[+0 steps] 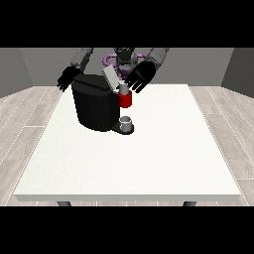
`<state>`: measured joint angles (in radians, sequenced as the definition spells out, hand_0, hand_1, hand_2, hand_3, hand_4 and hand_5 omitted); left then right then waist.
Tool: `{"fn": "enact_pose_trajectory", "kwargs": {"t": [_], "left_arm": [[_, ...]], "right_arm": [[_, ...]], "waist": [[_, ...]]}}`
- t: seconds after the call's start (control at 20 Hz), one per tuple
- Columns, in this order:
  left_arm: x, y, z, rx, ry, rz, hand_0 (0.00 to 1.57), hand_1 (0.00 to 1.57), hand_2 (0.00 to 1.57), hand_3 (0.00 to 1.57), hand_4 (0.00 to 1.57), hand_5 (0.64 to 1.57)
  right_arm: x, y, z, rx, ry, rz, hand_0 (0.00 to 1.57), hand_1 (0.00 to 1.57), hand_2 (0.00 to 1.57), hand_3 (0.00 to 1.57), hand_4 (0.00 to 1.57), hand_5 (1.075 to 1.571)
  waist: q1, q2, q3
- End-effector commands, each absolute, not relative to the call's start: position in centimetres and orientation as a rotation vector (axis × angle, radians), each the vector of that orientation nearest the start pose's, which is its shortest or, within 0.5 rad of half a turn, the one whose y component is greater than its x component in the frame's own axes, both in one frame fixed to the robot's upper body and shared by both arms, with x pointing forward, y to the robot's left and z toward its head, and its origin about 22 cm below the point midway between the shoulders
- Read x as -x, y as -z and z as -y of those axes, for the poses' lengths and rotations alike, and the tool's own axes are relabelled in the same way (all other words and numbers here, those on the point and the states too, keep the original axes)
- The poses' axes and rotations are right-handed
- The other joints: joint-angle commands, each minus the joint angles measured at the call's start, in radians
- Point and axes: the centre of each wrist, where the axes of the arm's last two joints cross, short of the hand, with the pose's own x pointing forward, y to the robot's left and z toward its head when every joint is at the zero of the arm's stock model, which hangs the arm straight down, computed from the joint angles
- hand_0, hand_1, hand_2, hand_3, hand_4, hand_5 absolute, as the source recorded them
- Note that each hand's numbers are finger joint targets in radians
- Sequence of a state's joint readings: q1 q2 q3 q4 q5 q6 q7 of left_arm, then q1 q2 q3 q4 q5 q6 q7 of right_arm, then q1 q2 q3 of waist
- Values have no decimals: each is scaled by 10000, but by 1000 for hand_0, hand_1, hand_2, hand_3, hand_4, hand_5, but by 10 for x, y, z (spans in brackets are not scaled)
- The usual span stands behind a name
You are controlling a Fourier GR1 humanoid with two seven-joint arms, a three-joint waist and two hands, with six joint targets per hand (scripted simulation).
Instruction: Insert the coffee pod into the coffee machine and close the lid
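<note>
1. So, the coffee machine (96,106): a chunky black body sitting on the far-left part of my white table (149,163), with a red front section (125,100) sticking out on the view's right side. Its grey lid (111,78) is tilted up, so it's open.
2. The coffee pod (122,88): I think it's the small pale thing right at the top of the red part, under the raised lid, but honestly I can't tell for sure.
3. A little grey cup (127,122) stands on the machine's base, below the red part.
4. My hand at the view's right (140,78) hangs just above and behind the red section, fingers spread and relaxed, holding nothing.
5. My hand at the view's left (65,79) sits off the machine's back corner; I can't tell what its fingers are doing.
6. The tabletop is plain white with dark legs poking out at the near edge.
7. Room: pale wood-plank floor (20,124), grey walls (30,64) behind me.
</note>
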<state>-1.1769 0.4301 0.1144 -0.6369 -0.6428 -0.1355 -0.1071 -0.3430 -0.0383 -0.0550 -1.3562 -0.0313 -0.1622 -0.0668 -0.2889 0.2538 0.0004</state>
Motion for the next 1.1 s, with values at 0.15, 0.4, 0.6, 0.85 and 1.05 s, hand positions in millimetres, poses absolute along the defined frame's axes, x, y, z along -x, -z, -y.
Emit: {"fn": "enact_pose_trajectory", "kwargs": {"t": [0.15,0.4,0.6,0.85,1.05], "left_arm": [[-462,-219,-262,-6984,8659,16776,1190,1190,1269,1201,515,1571],[-463,-237,-255,-7631,8693,17100,1184,1184,1248,1186,488,1571],[-465,-226,-245,-6964,8785,16689,1236,1236,1279,1197,487,1571],[-465,-245,-258,-7074,8673,16566,1220,1220,1252,1152,467,1571],[-464,-236,-256,-7099,9122,16682,1161,1161,1195,1058,457,1571]], "right_arm": [[-315,-43,205,740,568,17263,0,0,0,0,448,1571],[-321,-40,223,580,501,17821,0,0,0,0,443,1571],[-322,-43,219,918,421,17334,0,0,0,0,437,1571],[-328,-51,223,759,815,17373,0,0,0,0,366,1571],[-318,-29,220,705,794,17571,0,0,0,0,401,1571]], "waist": [[-148,-93,-6],[-167,447,0],[-113,93,-3],[-179,326,-2],[49,280,1]]}}
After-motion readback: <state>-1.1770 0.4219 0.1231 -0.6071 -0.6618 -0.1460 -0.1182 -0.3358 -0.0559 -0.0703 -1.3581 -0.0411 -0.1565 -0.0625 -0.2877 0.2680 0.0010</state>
